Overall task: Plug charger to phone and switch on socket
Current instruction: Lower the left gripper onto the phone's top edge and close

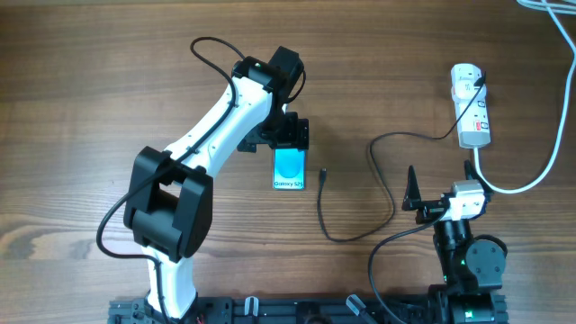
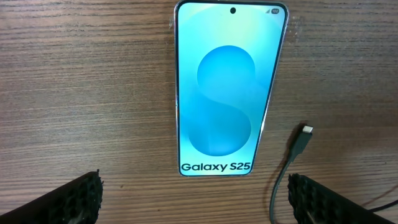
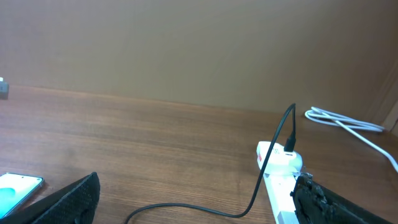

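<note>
The phone [image 1: 288, 168] lies flat on the wooden table with its cyan screen up; in the left wrist view the phone [image 2: 224, 87] shows "Galaxy S25" at its near end. My left gripper [image 1: 288, 137] hovers over it, open and empty; its fingertips [image 2: 74, 199] stand wide apart. The charger, a thin black cable [image 1: 360, 236], ends in a small plug tip [image 1: 322, 173] just right of the phone, the tip [image 2: 306, 130] untouched. Its other end is plugged into the white socket [image 1: 471, 106] at the far right. My right gripper [image 1: 441, 184] is open and empty, short of the socket [image 3: 280, 171].
A thick white cord [image 1: 540, 171] loops from the socket towards the table's right edge and far corner. The charger cable [image 3: 273, 149] curves across the table between the phone and the right arm. The left arm's black cabling runs along the arm.
</note>
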`<state>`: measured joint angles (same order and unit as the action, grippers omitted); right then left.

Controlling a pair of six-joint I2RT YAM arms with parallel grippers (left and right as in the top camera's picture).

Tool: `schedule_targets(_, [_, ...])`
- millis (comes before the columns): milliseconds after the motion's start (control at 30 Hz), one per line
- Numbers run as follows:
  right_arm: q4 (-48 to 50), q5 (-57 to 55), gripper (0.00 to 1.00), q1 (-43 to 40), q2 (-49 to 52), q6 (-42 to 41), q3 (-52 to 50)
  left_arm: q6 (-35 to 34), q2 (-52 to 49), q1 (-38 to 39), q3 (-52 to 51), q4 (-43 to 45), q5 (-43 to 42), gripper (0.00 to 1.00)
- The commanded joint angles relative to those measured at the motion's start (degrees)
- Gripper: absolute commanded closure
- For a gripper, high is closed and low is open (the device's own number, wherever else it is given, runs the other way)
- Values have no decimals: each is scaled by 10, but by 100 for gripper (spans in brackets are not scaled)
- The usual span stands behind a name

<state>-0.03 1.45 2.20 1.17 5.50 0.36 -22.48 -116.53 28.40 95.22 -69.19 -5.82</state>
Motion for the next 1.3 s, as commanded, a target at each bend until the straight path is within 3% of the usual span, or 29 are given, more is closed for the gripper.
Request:
schedule_targets(0, [2,5,0,-2,0,5,-1,-7,-9,2,3,0,5,0])
schedule_targets(267, [2,5,0,-2,0,5,-1,-8,-9,2,3,-1,5,0])
schedule_targets(500, [2,5,0,-2,0,5,-1,-59,-10,2,3,17,-5,0])
schedule_targets(633, [2,5,0,-2,0,5,-1,-98,-12,2,3,25,34,0])
schedule_targets(833, [2,5,0,-2,0,5,-1,-93,-41,3,3,40,26,0])
schedule_targets(967, [2,5,0,-2,0,5,-1,-47,-58,4,3,47,-26,0])
schedule_targets(1267, [2,5,0,-2,0,5,-1,-21,-66,7,2,73,-21,0])
